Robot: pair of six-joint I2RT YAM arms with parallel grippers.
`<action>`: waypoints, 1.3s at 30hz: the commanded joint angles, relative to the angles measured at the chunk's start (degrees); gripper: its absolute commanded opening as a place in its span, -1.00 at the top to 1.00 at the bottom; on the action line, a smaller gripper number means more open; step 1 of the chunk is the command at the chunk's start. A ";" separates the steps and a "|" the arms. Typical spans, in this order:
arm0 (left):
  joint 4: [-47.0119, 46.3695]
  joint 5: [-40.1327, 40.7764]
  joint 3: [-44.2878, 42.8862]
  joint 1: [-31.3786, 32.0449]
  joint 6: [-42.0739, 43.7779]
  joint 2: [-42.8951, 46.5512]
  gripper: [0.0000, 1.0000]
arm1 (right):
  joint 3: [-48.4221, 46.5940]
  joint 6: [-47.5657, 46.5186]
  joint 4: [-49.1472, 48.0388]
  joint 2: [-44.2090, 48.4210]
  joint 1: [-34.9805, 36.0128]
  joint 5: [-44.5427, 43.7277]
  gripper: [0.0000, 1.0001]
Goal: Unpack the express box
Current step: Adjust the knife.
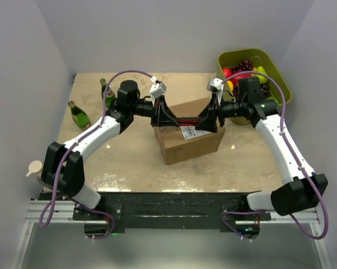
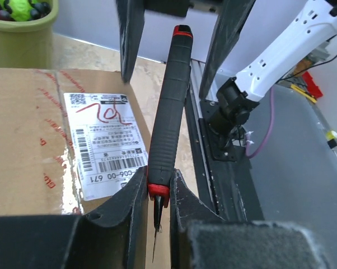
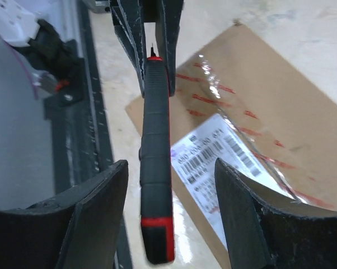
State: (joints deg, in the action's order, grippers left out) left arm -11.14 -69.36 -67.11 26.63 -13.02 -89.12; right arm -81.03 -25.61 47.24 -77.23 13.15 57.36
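Top external view: express box point(image 1: 188, 143) closed and taped near the middle of the desk point(image 1: 129, 165), white label point(image 1: 189, 132) facing up. Olive fruit tub point(image 1: 277, 78) at the far right, green bottles point(image 1: 79, 115) at the far left. Directly above the box, a black-and-red utility knife point(image 1: 182, 121) bridging both arms. Left gripper point(image 1: 171, 120) clenched on the blade end, just behind the red collar, with the blade point(image 2: 156, 235) bare and pointing back toward its own wrist. Right gripper point(image 1: 201, 122) released, jaws spread wide to either side of the butt end, touching neither flank in the right wrist view.

Judged step: hand-over of the knife from left to right, ahead of slitting the tape. To do it well:
- Centre the spread jaws on the ribbed grip, well clear of the blade.
- Close squarely on the flat flanks so as not to twist the handle.
- Release on the left only after a firm right-hand hold.
- Keep the knife level and off the cardboard.

Hidden or unclear:
- Central tape seam, largely masked from above by grippers and knife.
- Gap between knife and box top, not readable from any view.
- Blade extension, partly lost behind the left fingers point(image 2: 129, 207).
- Box contents.
- Outer box edges, cut off in both wrist views.
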 commanded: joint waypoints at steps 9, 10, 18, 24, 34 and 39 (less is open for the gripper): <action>-14.97 -2.97 1.37 -1.14 -13.70 0.27 1.00 | 6.67 22.43 -23.41 1.12 0.56 12.42 -0.27; -15.14 -2.88 1.37 -1.14 -13.96 0.18 1.00 | 7.03 23.66 -24.73 0.94 0.48 12.51 -0.26; -17.34 -3.15 1.63 -1.14 -16.51 -0.26 1.00 | 9.57 30.69 -31.67 0.68 1.00 11.54 -0.13; -18.31 -2.88 1.90 -1.14 -17.22 -0.70 1.00 | 12.30 36.42 -38.45 0.59 1.00 12.86 0.12; -18.92 -2.27 1.11 -1.06 -17.57 -2.19 1.00 | 13.36 38.88 -40.93 0.50 1.79 13.58 1.00; -18.83 -2.62 0.58 -1.06 -17.40 -2.55 1.00 | 9.49 31.14 -31.78 -0.02 1.62 7.25 1.00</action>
State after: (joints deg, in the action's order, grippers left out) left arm -26.96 -72.71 -65.12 25.45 -30.46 -91.31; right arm -67.68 8.88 10.59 -77.23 14.00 69.95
